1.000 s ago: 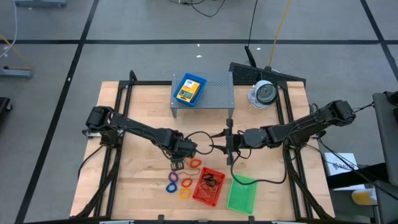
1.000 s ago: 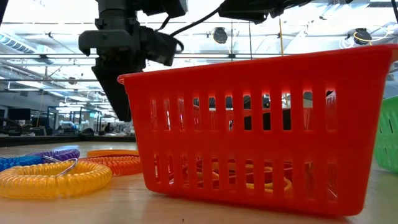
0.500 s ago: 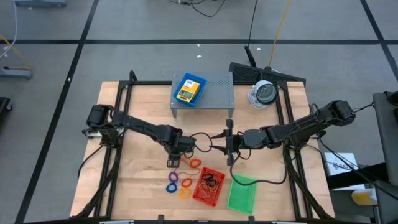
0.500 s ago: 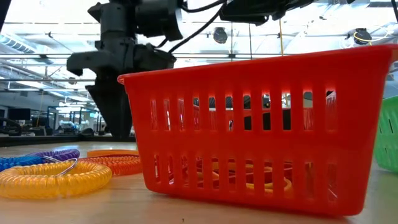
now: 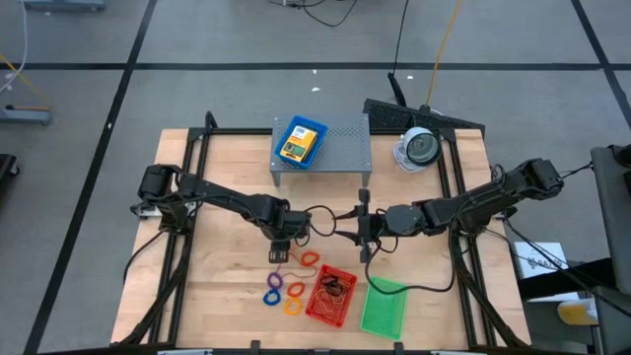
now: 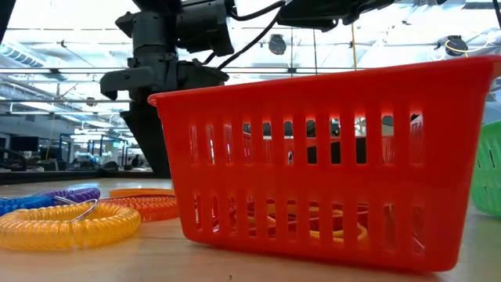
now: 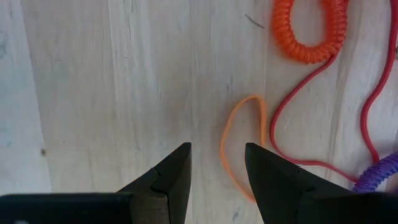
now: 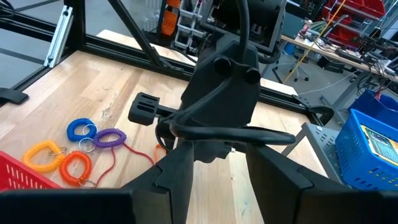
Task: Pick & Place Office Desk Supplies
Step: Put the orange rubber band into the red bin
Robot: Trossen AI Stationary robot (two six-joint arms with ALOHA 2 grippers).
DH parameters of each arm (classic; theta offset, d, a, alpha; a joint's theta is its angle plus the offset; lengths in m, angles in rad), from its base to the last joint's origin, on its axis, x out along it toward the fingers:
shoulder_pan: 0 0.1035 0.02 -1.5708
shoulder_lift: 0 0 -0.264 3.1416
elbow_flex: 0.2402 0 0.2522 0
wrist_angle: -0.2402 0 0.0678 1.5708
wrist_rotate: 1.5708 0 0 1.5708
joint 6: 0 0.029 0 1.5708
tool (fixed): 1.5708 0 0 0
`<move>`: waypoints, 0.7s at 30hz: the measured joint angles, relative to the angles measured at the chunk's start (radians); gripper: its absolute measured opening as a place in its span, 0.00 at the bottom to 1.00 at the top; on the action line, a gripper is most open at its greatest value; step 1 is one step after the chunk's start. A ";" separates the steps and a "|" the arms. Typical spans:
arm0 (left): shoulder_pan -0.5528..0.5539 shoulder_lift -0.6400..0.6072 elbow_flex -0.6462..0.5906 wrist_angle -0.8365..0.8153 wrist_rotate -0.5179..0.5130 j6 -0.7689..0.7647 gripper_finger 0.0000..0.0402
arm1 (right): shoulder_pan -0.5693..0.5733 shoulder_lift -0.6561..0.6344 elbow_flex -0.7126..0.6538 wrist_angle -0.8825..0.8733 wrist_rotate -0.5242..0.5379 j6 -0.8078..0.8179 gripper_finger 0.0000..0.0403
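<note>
A pale wooden table [image 5: 217,168] under two dark arms. The left gripper [image 7: 216,177], fingers spread and empty, hangs low over a thin orange rubber band [image 7: 239,143] lying flat near the table's middle, just behind the red tray [image 5: 330,295] at the front edge. This looks like the reach before a pick: it should descend, straddle the band's side and pinch. The right gripper [image 8: 217,168], also spread, waits mid-table.

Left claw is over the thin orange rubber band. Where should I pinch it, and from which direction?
Come straight down. The orange rubber band lies flat on the bare wooden table as a narrow loop just off the open left claw. Pinch across one long strand at mid-length, on the side away from the red cord, which curves close beside it.
</note>
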 joint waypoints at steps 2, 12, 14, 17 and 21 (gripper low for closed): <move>0.000 0.000 0.000 0.004 0.000 -0.001 0.39 | 0.000 0.000 0.000 0.000 0.000 0.000 0.35; 0.000 0.004 0.000 0.010 -0.001 -0.008 0.39 | 0.000 0.000 0.000 0.000 0.000 0.001 0.35; 0.000 0.010 0.000 0.012 -0.001 -0.008 0.39 | 0.000 0.000 0.000 -0.001 0.000 0.001 0.35; 0.000 0.022 0.000 0.020 0.000 -0.008 0.39 | 0.000 0.000 0.000 -0.002 0.000 0.003 0.35; -0.001 0.039 0.000 0.026 0.003 -0.008 0.39 | 0.000 0.000 0.000 -0.007 -0.001 0.002 0.35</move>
